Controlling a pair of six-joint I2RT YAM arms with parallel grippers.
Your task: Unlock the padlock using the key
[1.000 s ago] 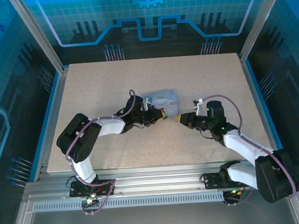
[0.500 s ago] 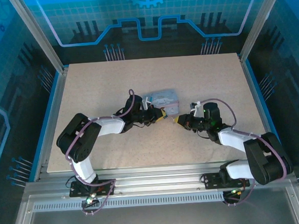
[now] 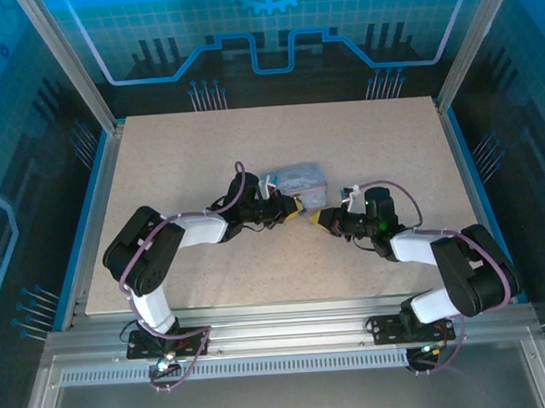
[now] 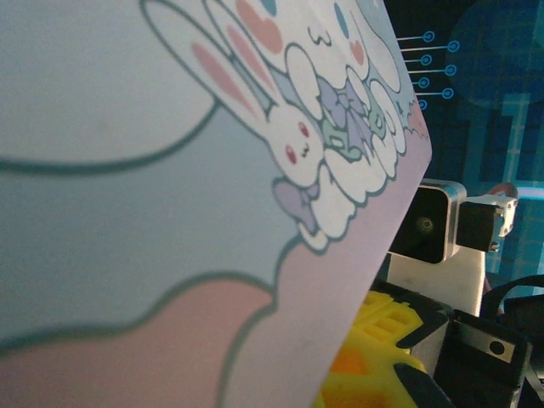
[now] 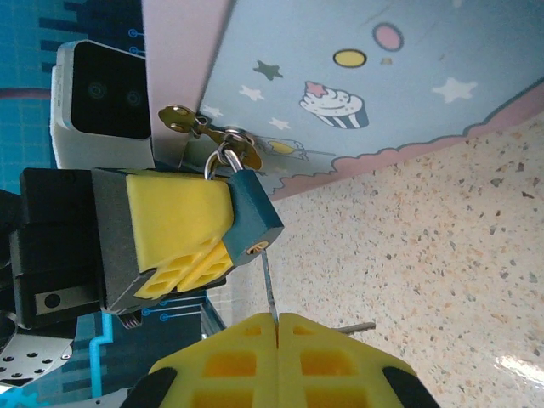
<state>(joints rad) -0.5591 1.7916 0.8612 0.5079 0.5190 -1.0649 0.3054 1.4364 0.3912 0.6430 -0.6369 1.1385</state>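
Observation:
The teal padlock (image 5: 253, 211) hangs by its shackle from a brass hasp (image 5: 183, 117) on the pale blue cartoon tin (image 5: 382, 85). My left gripper (image 5: 223, 228) is shut on the padlock's body, yellow fingers (image 5: 174, 217) against its side. My right gripper (image 5: 278, 319) is shut on the key (image 5: 269, 285), a thin grey blade whose tip touches the keyhole (image 5: 257, 247) on the padlock's underside. From above, the left gripper (image 3: 291, 212) and right gripper (image 3: 321, 218) face each other in front of the tin (image 3: 299, 180).
The tin's bunny-printed side (image 4: 170, 170) sits close against the left wrist camera, with the right gripper's yellow fingers (image 4: 382, 348) past its edge. A short grey metal piece (image 5: 353, 327) shows beside my right fingers. Speckled tabletop (image 3: 205, 153) spreads around the tin.
My right arm has moved left towards the padlock, closing the gap between the two grippers. The left arm and the tin have stayed put.

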